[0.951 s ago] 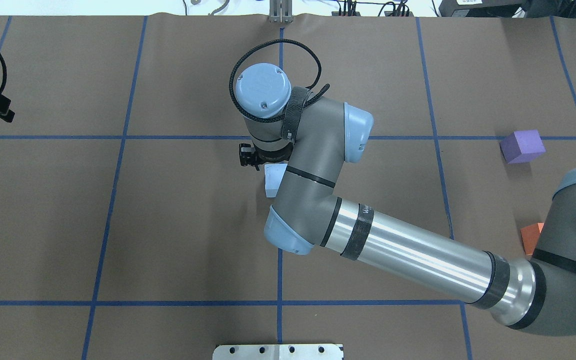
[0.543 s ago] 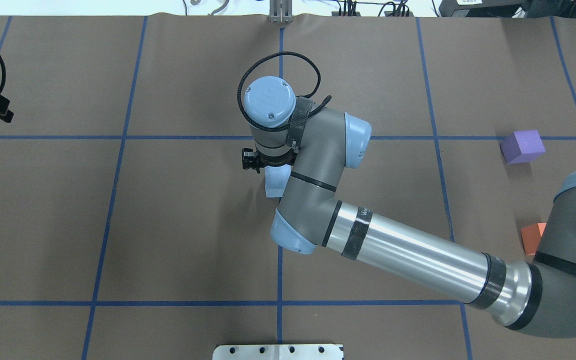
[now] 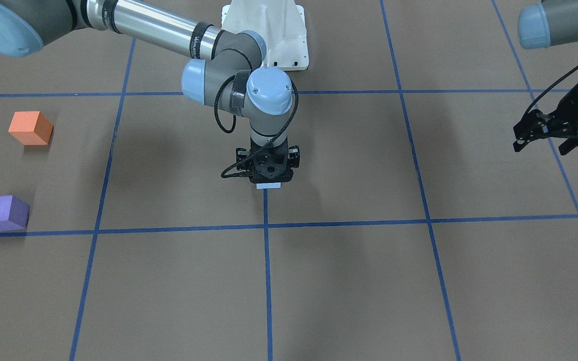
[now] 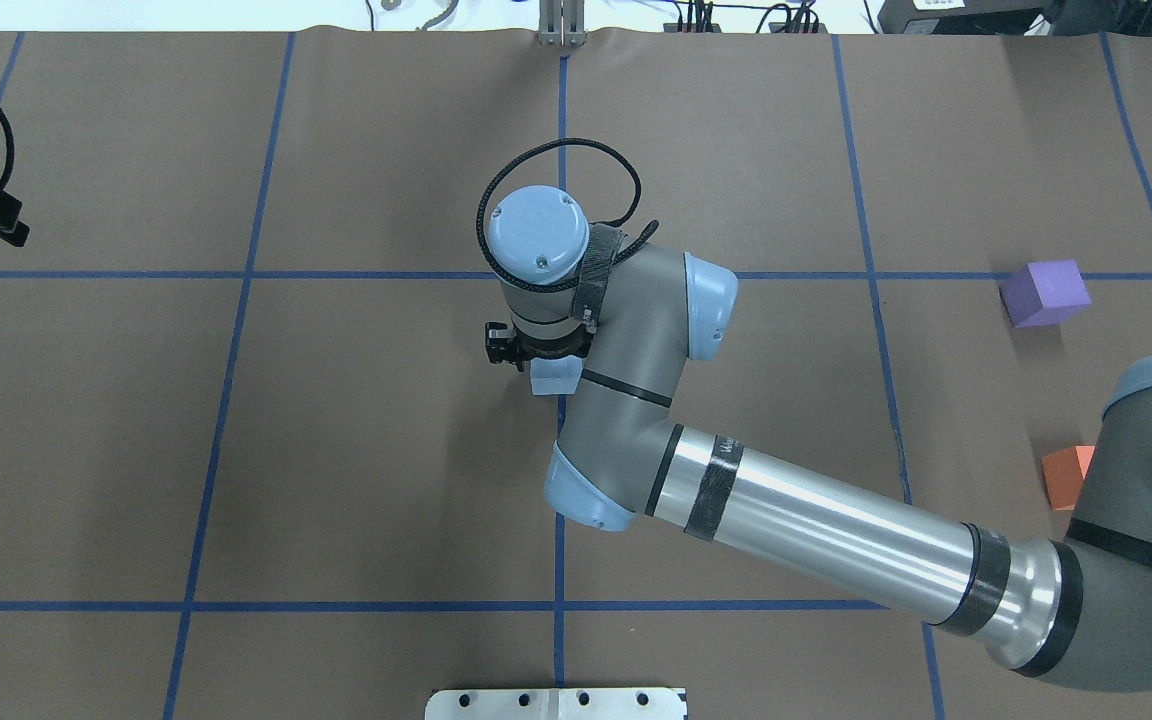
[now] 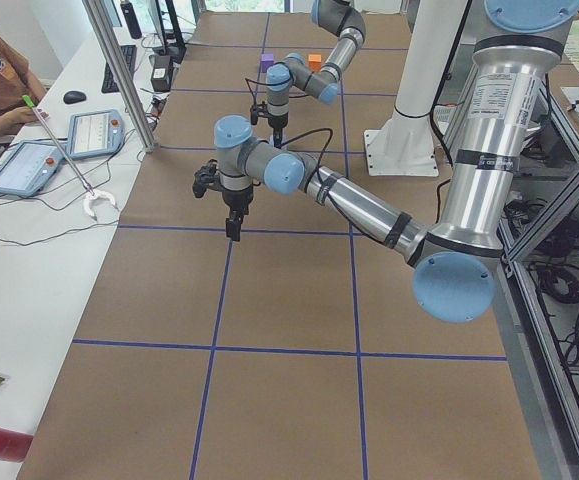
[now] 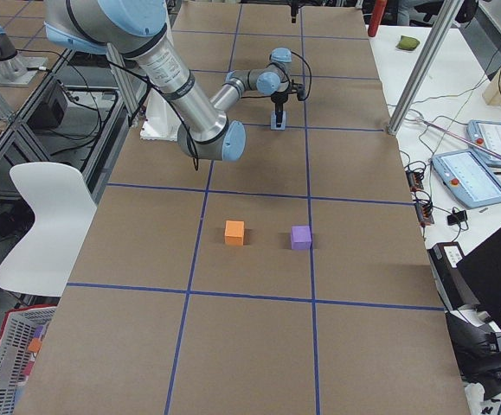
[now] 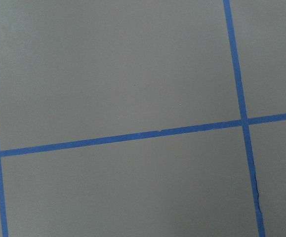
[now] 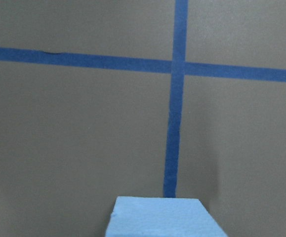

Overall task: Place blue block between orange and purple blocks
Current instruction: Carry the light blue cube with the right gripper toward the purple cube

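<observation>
**Change noted.** Against the overhead picture a second back, the right arm's wrist has moved lower and now covers more of the blue block [image 8: 160,217]. The block itself has not moved.

**Fingers.** The fingers of the right gripper [image 3: 269,173] show below its body in the side views. I cannot tell whether they are spread or pressed onto the block. The gripper stands upright directly over the block, and only a pale sliver of the block shows below it. The left gripper [image 3: 545,136] hangs well apart, over bare paper. Its finger state cannot be told either.

**Task item.** The blue block sits on the table [image 3: 369,281] at mid-table, on a blue tape line. It is well apart from the orange block [image 3: 30,128] and purple block [image 3: 4,213], which stand near each other on the robot's right with an open gap between them. My judgement is that placement is not yet begun and the grasp is in hand.

**Risks.**
- An off-centre closure would twist or push the light block aside.
- Too deep a descent would press it into the paper.
- At delivery, spread fingers or a skewed block could knock either neighbour.

**Markings.** A black band on the right forearm carries lettering too small to read. No labels show on the blocks.
</observation>
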You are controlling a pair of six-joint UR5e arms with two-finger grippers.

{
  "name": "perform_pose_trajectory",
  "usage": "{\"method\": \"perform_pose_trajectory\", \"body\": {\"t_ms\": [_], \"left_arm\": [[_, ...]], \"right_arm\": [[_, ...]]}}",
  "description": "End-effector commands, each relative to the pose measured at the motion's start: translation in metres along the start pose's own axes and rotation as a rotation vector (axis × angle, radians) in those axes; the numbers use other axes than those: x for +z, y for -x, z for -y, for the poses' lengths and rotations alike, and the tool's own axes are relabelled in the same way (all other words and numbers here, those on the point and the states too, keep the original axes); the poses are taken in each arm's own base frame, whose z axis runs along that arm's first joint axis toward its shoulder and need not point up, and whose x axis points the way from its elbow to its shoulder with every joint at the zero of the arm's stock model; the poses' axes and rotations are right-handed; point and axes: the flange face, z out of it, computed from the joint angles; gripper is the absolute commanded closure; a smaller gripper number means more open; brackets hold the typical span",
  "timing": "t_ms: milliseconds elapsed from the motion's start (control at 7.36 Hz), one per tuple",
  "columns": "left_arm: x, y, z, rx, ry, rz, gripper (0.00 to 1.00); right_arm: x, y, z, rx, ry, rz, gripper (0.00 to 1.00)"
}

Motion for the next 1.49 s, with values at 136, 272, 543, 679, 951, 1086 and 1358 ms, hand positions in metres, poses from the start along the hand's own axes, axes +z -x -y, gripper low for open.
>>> {"method": "perform_pose_trajectory", "body": {"t_ms": [136,272,543,679,951,1086,1358], "left_arm": [[-0.002,0.002,0.0,-0.001,-0.003,0.0,0.0],[0.003,0.022,-0.009,0.049,0.011,0.014,0.0],[-0.002,0.103,-0.027,0.132,0.013,0.042,0.0],[-0.008,0.14,-0.038,0.064,0.004,0.058,0.0],[-0.026,0.178,-0.045,-0.017,-0.023,0.07,0.0],[-0.025,0.204,-0.05,-0.062,-0.02,0.078,0.0],[-0.012,0.235,-0.049,-0.092,-0.004,0.084,0.0]], "right_arm": [[-0.052,-0.001,0.0,0.127,0.042,0.058,1.0],[-0.097,-0.004,-0.008,0.133,0.035,0.064,1.0],[-0.192,-0.049,-0.006,0.068,-0.031,0.092,1.0],[-0.225,-0.106,0.003,0.027,-0.078,0.08,1.0],[-0.258,-0.241,0.046,-0.02,-0.094,0.08,1.0],[-0.269,-0.314,0.061,-0.04,-0.08,0.087,1.0],[-0.281,-0.431,0.08,-0.071,-0.069,0.08,1.0]]}}
